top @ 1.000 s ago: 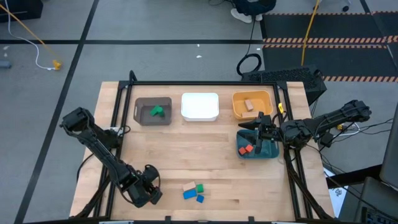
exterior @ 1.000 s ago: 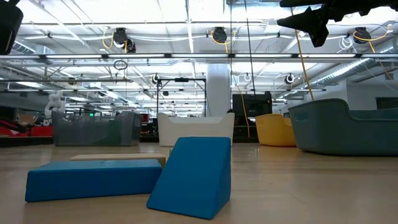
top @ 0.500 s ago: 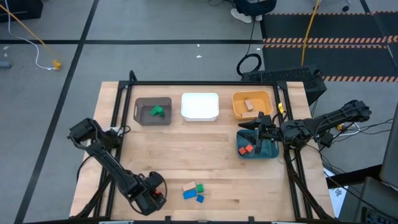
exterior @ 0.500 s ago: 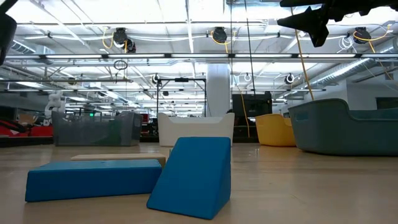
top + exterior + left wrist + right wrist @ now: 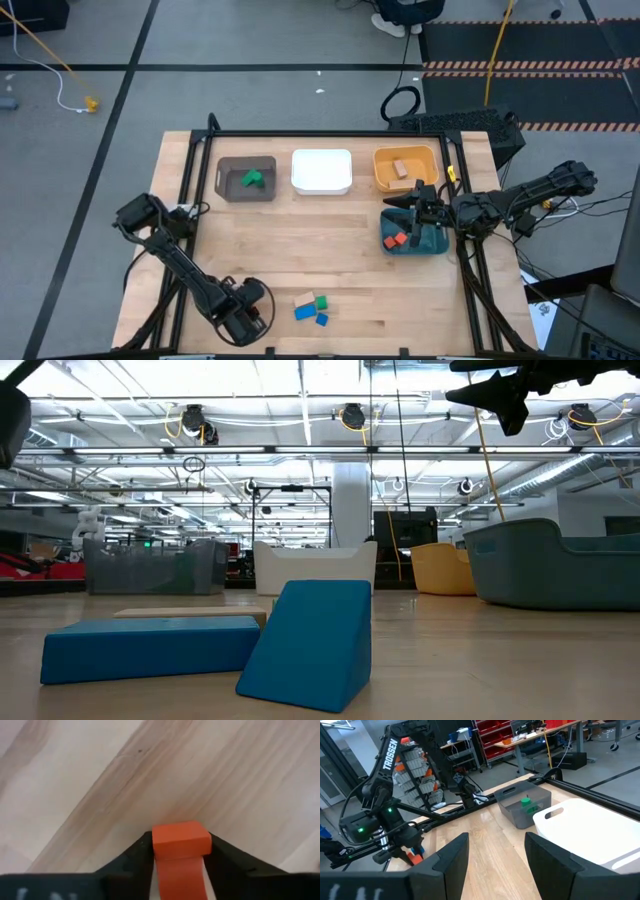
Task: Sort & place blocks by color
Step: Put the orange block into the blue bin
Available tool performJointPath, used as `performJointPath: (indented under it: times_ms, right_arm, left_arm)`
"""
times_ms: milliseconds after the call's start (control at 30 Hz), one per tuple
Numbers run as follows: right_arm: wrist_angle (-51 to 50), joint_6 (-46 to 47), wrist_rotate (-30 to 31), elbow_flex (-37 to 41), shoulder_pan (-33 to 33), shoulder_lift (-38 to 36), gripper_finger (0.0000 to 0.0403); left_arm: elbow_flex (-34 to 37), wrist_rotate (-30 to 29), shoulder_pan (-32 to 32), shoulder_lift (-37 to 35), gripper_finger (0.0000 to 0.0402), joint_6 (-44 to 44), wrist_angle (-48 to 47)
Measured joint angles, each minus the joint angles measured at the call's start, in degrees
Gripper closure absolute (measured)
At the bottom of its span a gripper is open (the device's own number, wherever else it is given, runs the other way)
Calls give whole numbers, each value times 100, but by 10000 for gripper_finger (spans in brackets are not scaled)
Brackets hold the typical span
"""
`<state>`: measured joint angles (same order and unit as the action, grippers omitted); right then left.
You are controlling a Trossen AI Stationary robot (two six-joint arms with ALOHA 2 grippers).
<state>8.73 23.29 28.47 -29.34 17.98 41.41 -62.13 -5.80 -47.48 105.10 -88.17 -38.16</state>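
The left hand (image 5: 180,862) is closed on a red-orange block (image 5: 180,840), its dark fingers (image 5: 135,857) pressing both sides, low over the tabletop (image 5: 330,250) just beside the loose blue and green blocks (image 5: 311,308). Gripping it squarely likely readies it for the carry to the teal bin (image 5: 436,243), well apart, which already holds red pieces. The right hand (image 5: 403,205) hangs over that teal bin, fingers apart and empty, apparently waiting.

Gray bin (image 5: 247,179), white bin (image 5: 321,171), orange bin (image 5: 405,168), teal bin (image 5: 414,238) on wooden table (image 5: 300,250).
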Motion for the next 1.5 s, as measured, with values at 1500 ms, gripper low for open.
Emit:
performJointPath:
  times_ms: [1500]
  right_arm:
    - [317,-44,9,2,0,2,218]
  left_arm:
    - [2,-2733,2563,-1456,267,7960,6213]
